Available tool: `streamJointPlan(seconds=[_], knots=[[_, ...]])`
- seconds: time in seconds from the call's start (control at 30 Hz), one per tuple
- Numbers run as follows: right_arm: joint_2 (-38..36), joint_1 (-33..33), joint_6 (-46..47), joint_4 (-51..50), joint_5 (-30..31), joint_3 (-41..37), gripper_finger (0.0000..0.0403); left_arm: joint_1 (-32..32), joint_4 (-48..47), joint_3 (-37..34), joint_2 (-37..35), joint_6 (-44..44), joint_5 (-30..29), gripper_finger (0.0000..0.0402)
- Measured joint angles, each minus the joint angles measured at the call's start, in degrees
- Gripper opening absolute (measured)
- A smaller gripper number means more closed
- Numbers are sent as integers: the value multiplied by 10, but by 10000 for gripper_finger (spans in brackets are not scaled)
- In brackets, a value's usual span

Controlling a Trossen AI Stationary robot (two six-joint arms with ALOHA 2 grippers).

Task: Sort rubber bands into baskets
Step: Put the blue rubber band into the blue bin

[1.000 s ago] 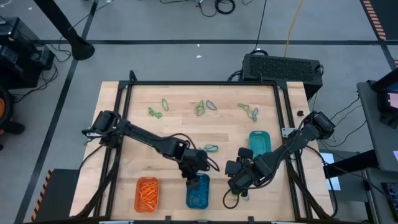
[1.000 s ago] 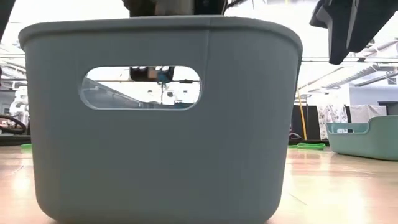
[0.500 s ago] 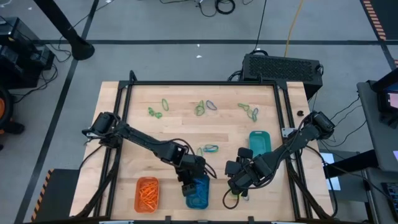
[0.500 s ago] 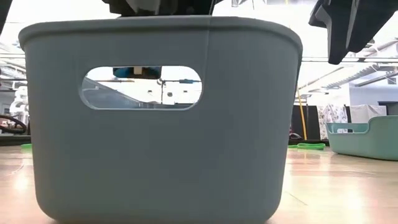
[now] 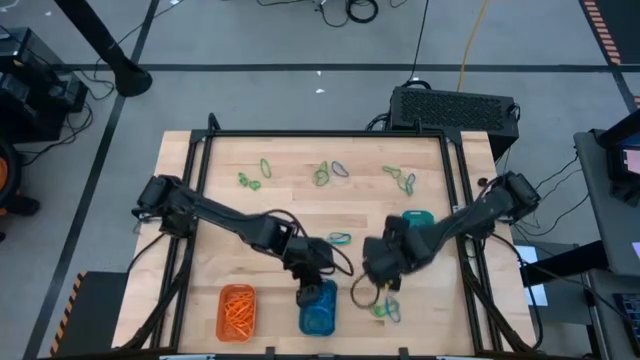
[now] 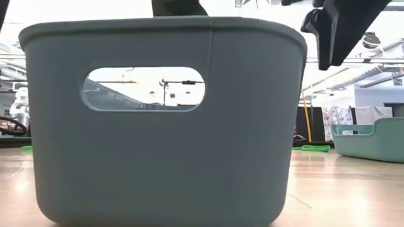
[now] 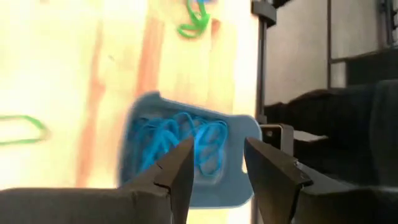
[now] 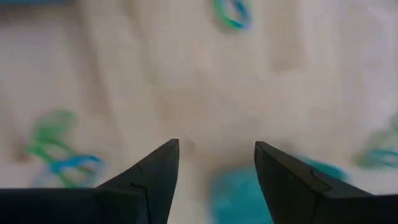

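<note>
Hovering over the pale wooden table [image 5: 300, 200], two dark robot arms work near three small plastic baskets: an orange rounded tray [image 5: 237, 310] full of orange bands, a blue rounded tray [image 5: 318, 312] holding a tangle of blue bands, and a teal-green rounded tray [image 5: 417, 228] partly covered by the right arm. The left gripper [image 7: 214, 163] hangs directly above the blue tray, its jaws parted with nothing visible between them. The right gripper [image 8: 216, 167] sits mid-table beside the teal tray, jaws part open and empty.

Risks, by judgement: the two arms stand near each other, so a reach toward the bands lying between them could bring a collision; a jaw dipping low could nudge the light blue tray or snag bands already sorted; a thin loop may slip from a pinch or spring away.

Loose thin rubber bands [image 5: 322, 174] in green and blue lie scattered along the far half, with more [image 5: 382, 308] at the near edge and one cluster [image 5: 340, 238] between the arms. Their exact colours are hard to judge. The table-level camera is almost wholly blocked by a grey-blue basket wall [image 6: 164, 164], and the right wrist picture is too smeared to read.
</note>
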Motion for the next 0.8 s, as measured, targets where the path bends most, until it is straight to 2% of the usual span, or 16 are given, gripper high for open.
streamJointPlan(seconds=[0.17,0.3,0.43,0.6,0.8], knots=[[-60,-84,-73,-65,7,-15,201,24,-65,-1,-47,31,-71,147],[-135,-193,-105,-37,8,-92,201,40,-89,-11,-83,31,-119,147],[-190,-324,-80,36,17,-194,201,51,-89,-14,-106,30,-155,148],[-189,-458,-76,107,9,-265,201,75,-87,-16,-110,24,-160,148],[-143,-589,-111,183,18,-286,201,106,-76,-16,-109,-5,-160,148]])
